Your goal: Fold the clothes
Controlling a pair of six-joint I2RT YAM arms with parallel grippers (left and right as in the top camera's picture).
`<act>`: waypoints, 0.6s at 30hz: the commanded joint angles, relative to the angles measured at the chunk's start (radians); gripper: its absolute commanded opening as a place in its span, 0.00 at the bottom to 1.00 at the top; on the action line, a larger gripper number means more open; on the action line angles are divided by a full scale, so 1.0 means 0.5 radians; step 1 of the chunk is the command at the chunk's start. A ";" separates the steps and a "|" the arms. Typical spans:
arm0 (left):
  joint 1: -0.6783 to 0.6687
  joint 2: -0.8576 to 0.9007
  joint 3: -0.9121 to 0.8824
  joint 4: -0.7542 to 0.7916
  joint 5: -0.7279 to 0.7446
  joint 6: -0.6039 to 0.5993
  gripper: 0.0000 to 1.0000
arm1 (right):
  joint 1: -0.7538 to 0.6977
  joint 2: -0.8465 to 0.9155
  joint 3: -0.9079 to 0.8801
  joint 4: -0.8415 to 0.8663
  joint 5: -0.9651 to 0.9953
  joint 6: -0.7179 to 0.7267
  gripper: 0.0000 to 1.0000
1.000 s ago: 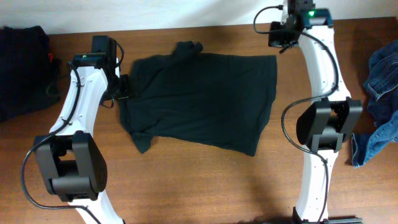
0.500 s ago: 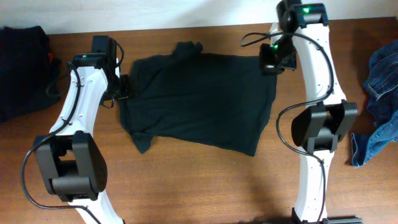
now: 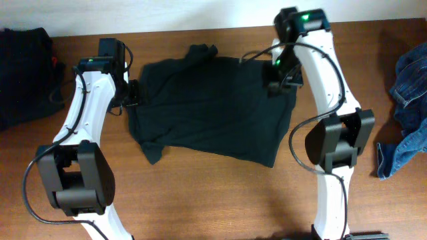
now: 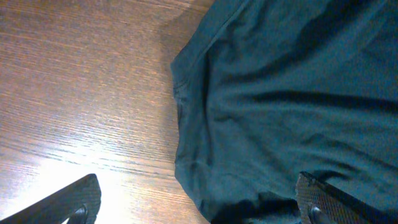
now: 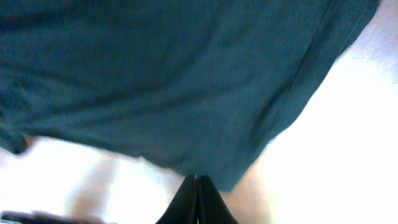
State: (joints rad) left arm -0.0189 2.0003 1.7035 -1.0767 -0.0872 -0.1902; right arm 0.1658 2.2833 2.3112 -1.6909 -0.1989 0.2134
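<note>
The clothes here are a plain black T-shirt (image 3: 213, 107) that lies spread out on the wooden table (image 3: 200, 193), with one sleeve bunched at its back edge. My left gripper (image 3: 133, 95) is open at the shirt's left edge. In the left wrist view its fingers (image 4: 196, 208) straddle the shirt's hem (image 4: 280, 93) and bare wood. My right gripper (image 3: 277, 80) is shut and hangs over the shirt's back right corner. In the right wrist view its closed tips (image 5: 196, 180) sit at the edge of the shirt corner (image 5: 155, 81), with no cloth seen between them.
A heap of dark clothes (image 3: 23, 73) lies at the far left of the table. Blue denim jeans (image 3: 407, 100) lie at the far right edge. Both arm bases stand at the front of the table.
My right gripper has swung from the table's back right edge forward and leftward to over the shirt's back right corner. The left arm and the shirt have not moved.
</note>
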 commanded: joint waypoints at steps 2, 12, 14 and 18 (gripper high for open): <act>0.005 -0.039 -0.010 -0.002 -0.022 0.010 0.99 | 0.105 -0.330 -0.389 -0.008 0.247 0.118 0.04; 0.005 -0.039 -0.010 -0.002 -0.022 0.010 1.00 | 0.166 -0.907 -1.601 0.771 0.195 0.303 0.04; 0.005 -0.039 -0.010 -0.002 -0.022 0.010 1.00 | 0.183 -0.980 -1.817 1.002 0.131 0.263 0.04; 0.005 -0.039 -0.010 -0.002 -0.022 0.010 0.99 | 0.207 -1.006 -2.058 1.320 0.021 0.271 0.04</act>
State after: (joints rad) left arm -0.0189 2.0003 1.7016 -1.0767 -0.0872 -0.1905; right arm 0.2539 1.8122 1.3312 -1.0657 -0.1402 0.3374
